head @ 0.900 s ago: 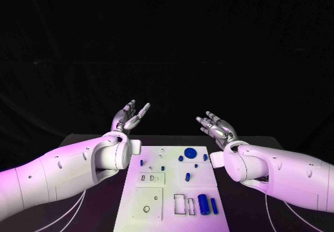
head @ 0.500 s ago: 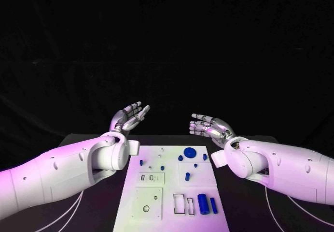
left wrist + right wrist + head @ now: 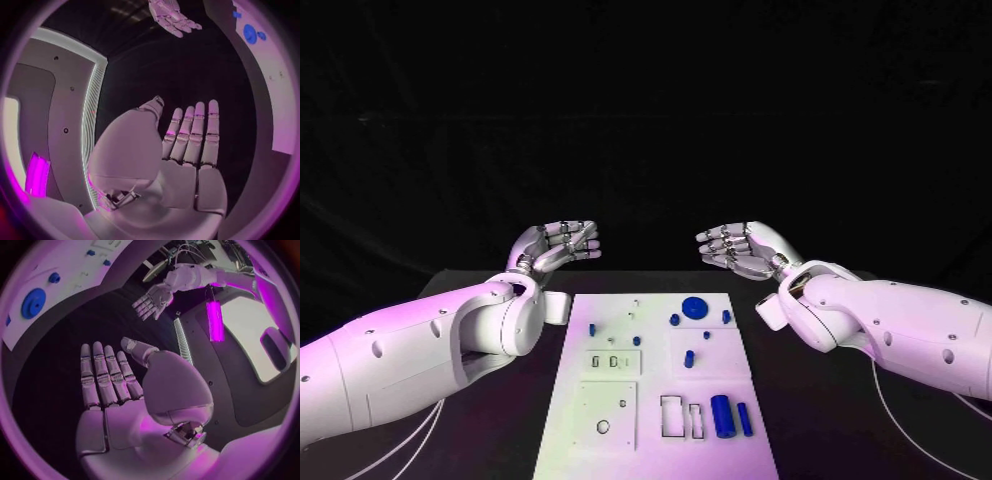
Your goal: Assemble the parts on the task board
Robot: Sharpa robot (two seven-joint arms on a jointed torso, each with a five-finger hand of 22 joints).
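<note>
Two hands hang above the far end of the bench (image 3: 473, 285) in the head view, neither touching anything; the left hand (image 3: 557, 243) is raised past the far left corner of the task board (image 3: 661, 400), its fingers (image 3: 577, 238) close together and bent toward the middle, nothing between them; the right hand (image 3: 747, 248) faces it from the other side, well apart from it, fingers curved inward and likewise holding nothing. The task board lies lengthwise in the middle of the bench, between the two arms; on its far end sits a blue disc (image 3: 694, 305) with small blue pieces (image 3: 675, 320) just beside it; midway along lies a short blue peg (image 3: 689, 357); at the near right lies a thick blue cylinder (image 3: 721, 417) with a thinner blue rod (image 3: 744, 421) just beside it, next to two outlined rectangular slots (image 3: 672, 417); a square plate with a ring (image 3: 603, 427) marks the near left.

In the left wrist view the left hand (image 3: 181, 155) lies flat and released, fingers straight and side by side over the dark bench; the right hand (image 3: 172, 17) shows beyond it, and the board's edge with the blue disc (image 3: 250, 34) curves along one side.

In the right wrist view the right hand (image 3: 119, 390) is also extended and bare, fingers together, thumb set off; the left hand (image 3: 153, 300) hangs beyond it with fingers pointing down; the board bends past with the blue disc (image 3: 33, 302) and a smaller blue piece (image 3: 54, 277) on it.
</note>
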